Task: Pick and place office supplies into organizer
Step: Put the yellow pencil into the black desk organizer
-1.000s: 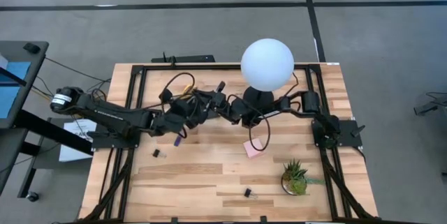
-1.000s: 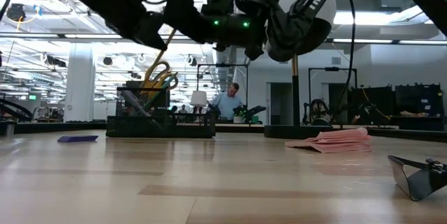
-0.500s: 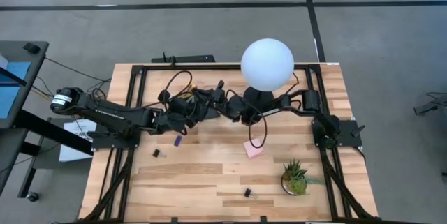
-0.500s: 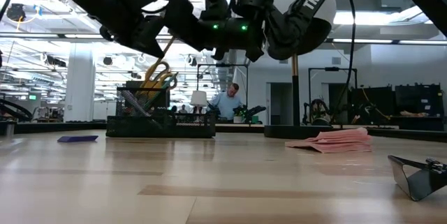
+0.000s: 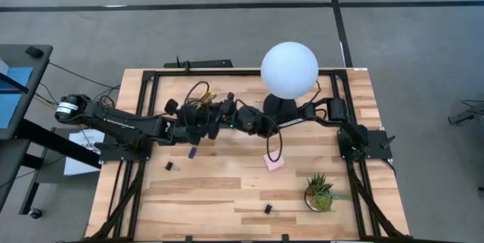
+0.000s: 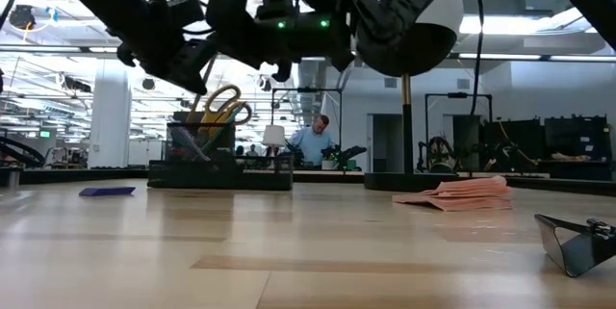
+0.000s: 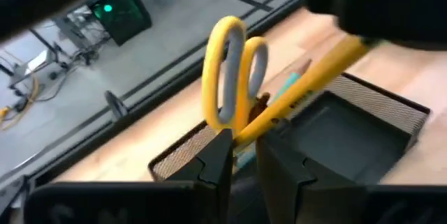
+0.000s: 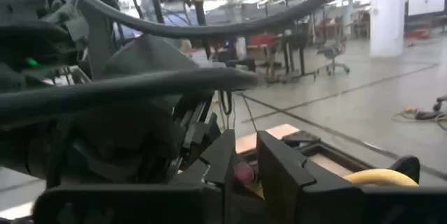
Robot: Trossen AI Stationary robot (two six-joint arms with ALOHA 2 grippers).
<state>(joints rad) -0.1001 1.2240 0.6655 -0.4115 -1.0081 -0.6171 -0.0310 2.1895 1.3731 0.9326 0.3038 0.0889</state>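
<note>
The black organizer (image 6: 221, 160) stands at the table's far middle, and yellow-handled scissors (image 7: 230, 70) stand upright in its pen cup. Its low tray (image 7: 349, 133) sits beside the cup. A yellow pencil (image 7: 307, 88) slants above the cup, between my two grippers. My left gripper (image 7: 244, 147) is shut on its lower part. My right gripper (image 8: 244, 155) is at its upper, pink eraser end. In the high view both grippers (image 5: 208, 119) (image 5: 233, 116) meet over the organizer and hide most of it. My left gripper pinches the pencil's lower part (image 7: 246, 132) between its two fingers, which lie across the pencil. The pencil is lifted and slants up away from the fingers, just above the cup. My right gripper has the pencil's pink eraser end (image 8: 243, 172) between its two fingers. The pencil's upper end (image 7: 356, 46) runs in under this gripper, which hides the hold in the left wrist view.
A pink sticky-note pad (image 5: 275, 163) and a purple eraser (image 5: 192, 152) lie on the wood nearer the front. Black clips (image 5: 171, 166) (image 5: 268, 208) lie loose. A green potted plant (image 5: 319, 192) stands at the front right. A white globe lamp (image 5: 289, 69) stands behind the right arm.
Both grippers have shifted a little toward the table's left edge, keeping together over the organizer. My left gripper has rolled and tipped downward. Less of the pencil now shows below it in the low view.
</note>
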